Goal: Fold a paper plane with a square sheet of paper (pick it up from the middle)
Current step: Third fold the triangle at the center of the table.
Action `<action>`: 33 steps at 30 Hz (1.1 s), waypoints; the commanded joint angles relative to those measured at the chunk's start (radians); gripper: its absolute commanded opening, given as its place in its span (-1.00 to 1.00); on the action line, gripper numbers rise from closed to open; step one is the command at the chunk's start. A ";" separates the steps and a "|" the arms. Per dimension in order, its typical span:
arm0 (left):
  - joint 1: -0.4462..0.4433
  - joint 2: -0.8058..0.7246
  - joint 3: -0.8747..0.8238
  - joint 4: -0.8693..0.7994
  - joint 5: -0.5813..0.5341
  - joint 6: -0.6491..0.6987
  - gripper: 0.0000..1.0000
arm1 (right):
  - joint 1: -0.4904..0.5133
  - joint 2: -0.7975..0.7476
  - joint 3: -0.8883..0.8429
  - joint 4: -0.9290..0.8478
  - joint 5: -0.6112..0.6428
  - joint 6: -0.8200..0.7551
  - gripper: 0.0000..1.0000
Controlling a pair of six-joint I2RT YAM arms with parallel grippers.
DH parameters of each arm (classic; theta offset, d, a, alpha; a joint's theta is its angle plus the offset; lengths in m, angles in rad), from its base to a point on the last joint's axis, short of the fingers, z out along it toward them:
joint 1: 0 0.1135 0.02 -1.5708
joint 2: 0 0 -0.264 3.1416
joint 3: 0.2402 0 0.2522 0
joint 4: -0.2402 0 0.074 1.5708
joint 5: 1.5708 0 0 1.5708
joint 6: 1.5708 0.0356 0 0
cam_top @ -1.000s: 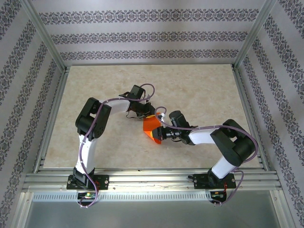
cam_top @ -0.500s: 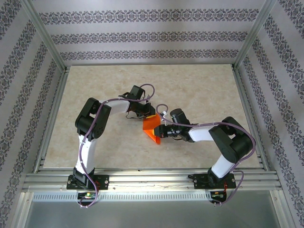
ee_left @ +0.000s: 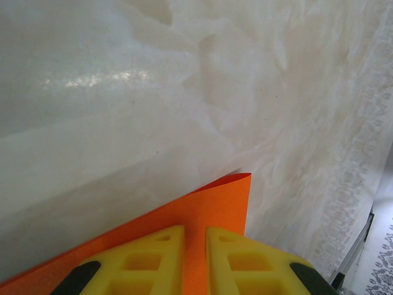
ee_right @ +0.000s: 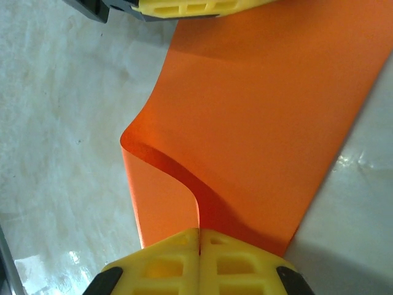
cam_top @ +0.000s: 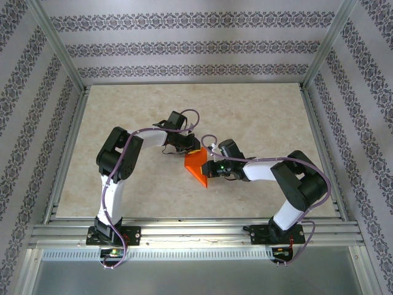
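My left gripper [cam_top: 187,147] gripped the far edge of the thin bright orange paper sheet [cam_top: 198,165]. My right gripper [cam_top: 209,168] was clenched on its near-right edge. The sheet curled into a soft fold mid-way across the pale marbled table [cam_top: 276,110].

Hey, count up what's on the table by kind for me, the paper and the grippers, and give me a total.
orange paper sheet: 1
grippers: 2, the left gripper and the right gripper, each pinching the sheet
Total: 3
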 commanded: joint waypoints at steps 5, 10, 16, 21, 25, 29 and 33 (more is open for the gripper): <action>-0.009 -0.013 -0.026 -0.044 -0.024 0.010 -0.63 | 0.009 0.009 0.042 -0.071 0.049 -0.043 -1.00; -0.010 -0.010 -0.026 -0.041 -0.023 0.007 -0.63 | 0.019 0.013 0.061 -0.103 0.062 -0.055 -1.00; -0.009 -0.008 -0.024 -0.036 -0.018 0.005 -0.64 | 0.023 0.009 0.066 -0.119 0.081 -0.059 -1.00; -0.009 -0.008 -0.023 -0.034 -0.017 0.004 -0.64 | 0.024 0.011 0.069 -0.118 0.084 -0.054 -1.00; -0.009 -0.008 -0.023 -0.034 -0.015 0.002 -0.64 | 0.025 0.015 0.070 -0.119 0.085 -0.054 -1.00; -0.009 -0.008 -0.021 -0.034 -0.014 0.002 -0.64 | 0.026 0.018 0.073 -0.121 0.092 -0.053 -1.00; -0.009 -0.010 -0.020 -0.036 -0.013 0.004 -0.64 | 0.025 0.026 0.079 -0.120 0.086 -0.051 -1.00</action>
